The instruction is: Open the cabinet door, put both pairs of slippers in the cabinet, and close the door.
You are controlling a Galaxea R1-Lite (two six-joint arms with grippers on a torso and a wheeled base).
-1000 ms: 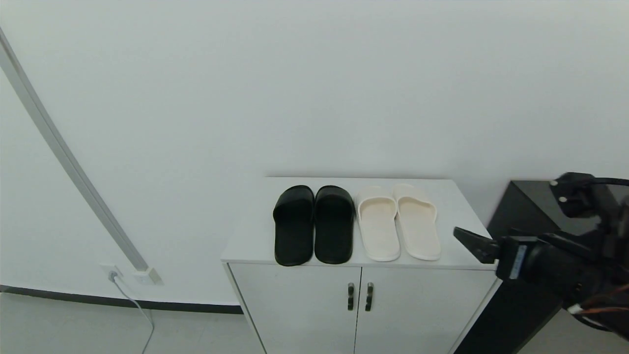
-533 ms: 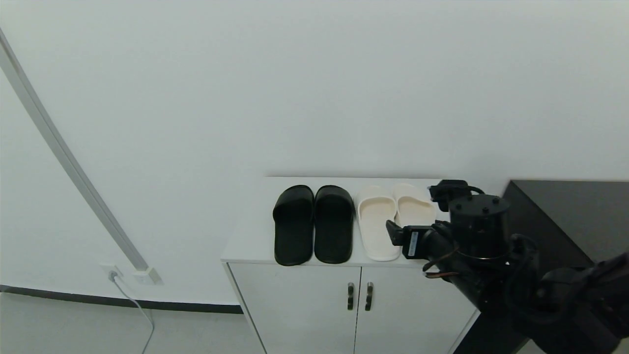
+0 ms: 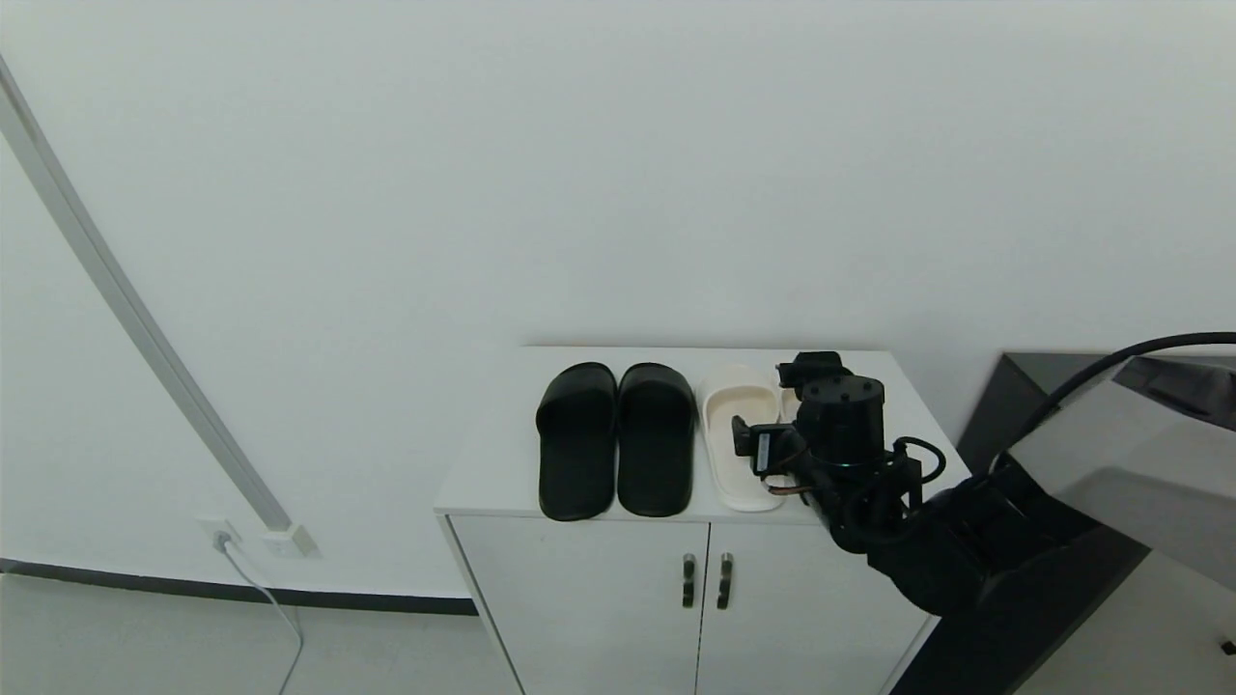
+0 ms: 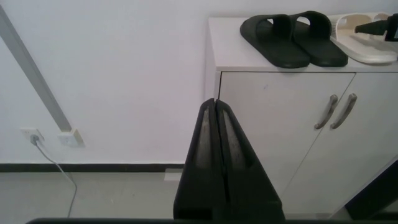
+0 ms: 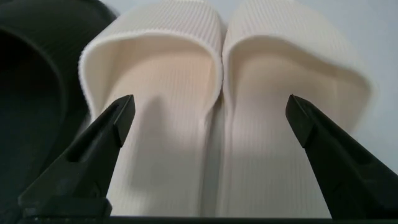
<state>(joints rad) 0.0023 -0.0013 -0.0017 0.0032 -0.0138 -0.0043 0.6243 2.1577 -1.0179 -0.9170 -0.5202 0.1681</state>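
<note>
On the cabinet top (image 3: 492, 473), above shut doors (image 3: 589, 618): noted black slippers (image 3: 618, 439) and cream slippers (image 3: 742, 449) side by side, straps toward the wall. Over the cream slippers, found right gripper (image 5: 208, 115) spread wide, one fingertip flanking each outer edge near the straps, gripping nothing. Low before the cabinet, well apart from the slippers, recorded left gripper (image 4: 216, 109) pressed fully together, empty.

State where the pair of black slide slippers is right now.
In the head view, the pair of black slide slippers lies on the white cabinet's top, just left of the cream ribbed slippers.
</note>
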